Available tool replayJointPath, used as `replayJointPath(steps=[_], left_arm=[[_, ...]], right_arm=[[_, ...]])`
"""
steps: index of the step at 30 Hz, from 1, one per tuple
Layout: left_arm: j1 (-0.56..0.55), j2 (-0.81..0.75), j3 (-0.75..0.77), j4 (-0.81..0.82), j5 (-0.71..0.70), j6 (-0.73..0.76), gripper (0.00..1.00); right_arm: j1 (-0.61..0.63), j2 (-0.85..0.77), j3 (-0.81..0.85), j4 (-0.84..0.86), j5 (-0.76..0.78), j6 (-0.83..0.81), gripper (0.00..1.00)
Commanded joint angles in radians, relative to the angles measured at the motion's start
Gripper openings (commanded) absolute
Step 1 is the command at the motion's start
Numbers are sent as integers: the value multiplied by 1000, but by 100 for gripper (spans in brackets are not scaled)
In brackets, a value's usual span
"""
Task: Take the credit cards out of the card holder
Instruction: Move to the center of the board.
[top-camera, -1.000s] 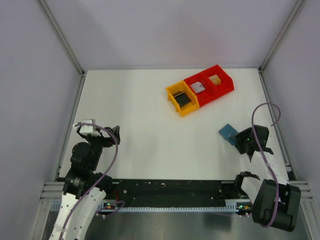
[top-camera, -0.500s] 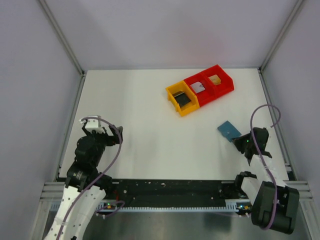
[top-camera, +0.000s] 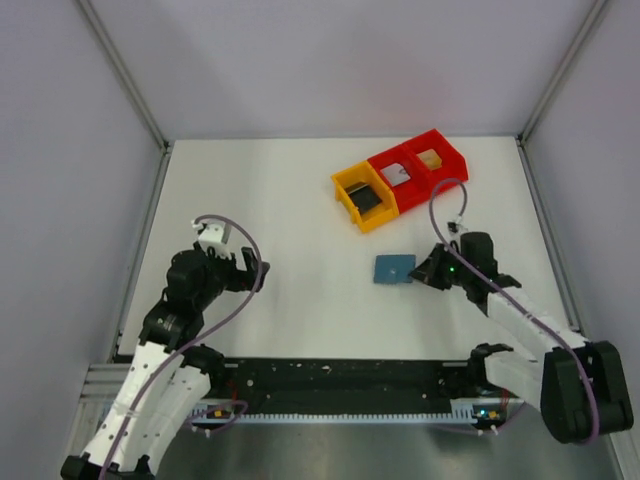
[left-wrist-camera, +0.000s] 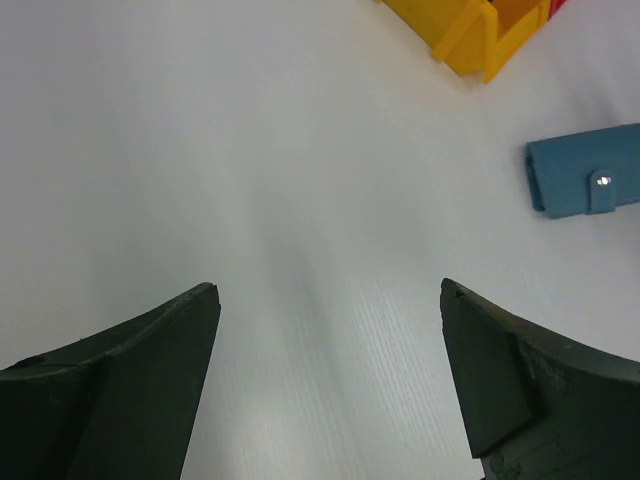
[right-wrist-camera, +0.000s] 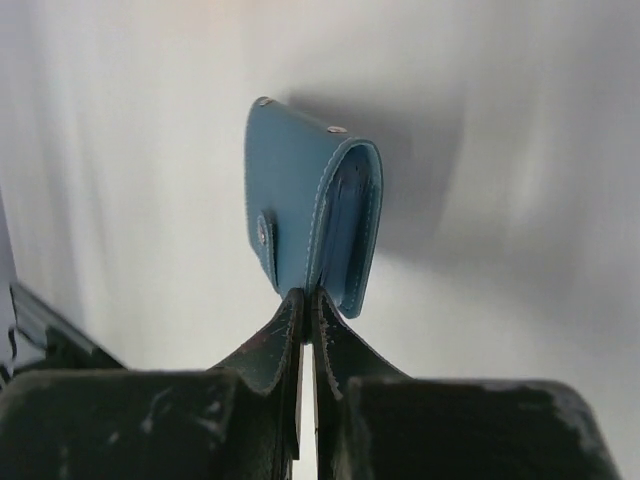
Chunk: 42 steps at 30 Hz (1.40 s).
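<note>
Right gripper (right-wrist-camera: 308, 300) is pinching almost fully closed on the near edge of the card holder (right-wrist-camera: 310, 200), which is sitting folded with its tab snapped, near the yellow bin (top-camera: 345, 185) on the arms' side. Left gripper (left-wrist-camera: 330, 290) is hanging wide open, gripping nothing, well left of that bin. Dark credit card (top-camera: 366, 200) is lying inside the yellow bin. Grey card (top-camera: 397, 176) and tan card (top-camera: 430, 158) are sitting in the red bin (top-camera: 440, 183) adjoining it.

Card holder (top-camera: 394, 269) teal-blue — yellow bin (top-camera: 345, 184), red bins (top-camera: 441, 184), white table (top-camera: 280, 200).
</note>
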Motion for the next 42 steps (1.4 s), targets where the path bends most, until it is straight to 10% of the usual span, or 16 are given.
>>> replayJointPath(steps=[1, 11, 18, 22, 42], left_arm=[[-4, 64, 33, 62, 194, -13, 95], [-202, 300, 70, 84, 182, -82, 97], [-261, 392, -62, 377, 87, -197, 97], [-259, 494, -71, 496, 52, -202, 96], [-251, 890, 27, 516, 230, -214, 92]], right_arm=[[194, 131, 173, 38, -181, -168, 0], [486, 599, 623, -127, -337, -412, 2], [524, 768, 786, -259, -240, -498, 28], [524, 730, 760, -270, -69, -468, 47], [524, 180, 237, 12, 120, -83, 57]])
